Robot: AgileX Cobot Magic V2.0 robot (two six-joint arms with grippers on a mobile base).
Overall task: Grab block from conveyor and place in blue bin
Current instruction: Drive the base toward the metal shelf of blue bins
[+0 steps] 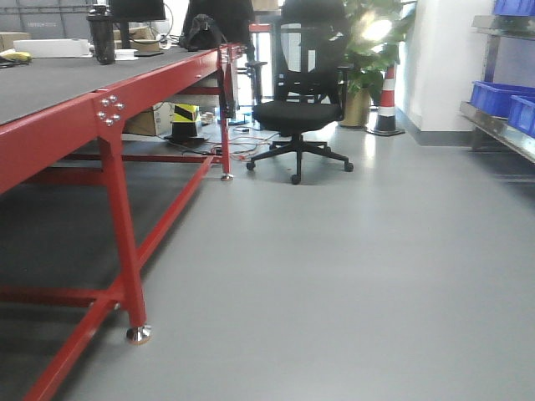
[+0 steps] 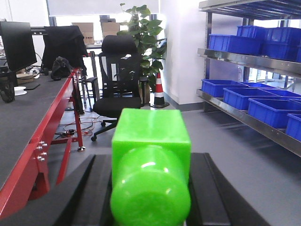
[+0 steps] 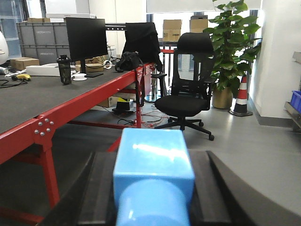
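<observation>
Grey floor fills the front view, with the red-framed, dark-topped conveyor on its left, a black office chair and a striped traffic cone at the back. That view shows neither hand nor any block; only the wrist views do.

The left wrist view shows the left hand closed on a green block, a glossy bright cube with a rounded stub facing the camera, held between two dark fingers that press its sides. The conveyor runs ahead of this hand on its left. Ahead on its right stands a metal rack carrying rows of blue bins; what is inside them cannot be seen from this angle.

The right wrist view shows the right hand clamped the same way on a pale blue block of the same shape. Ahead of this hand on its left, the conveyor carries a monitor, and a leafy plant stands ahead on its right.
</observation>
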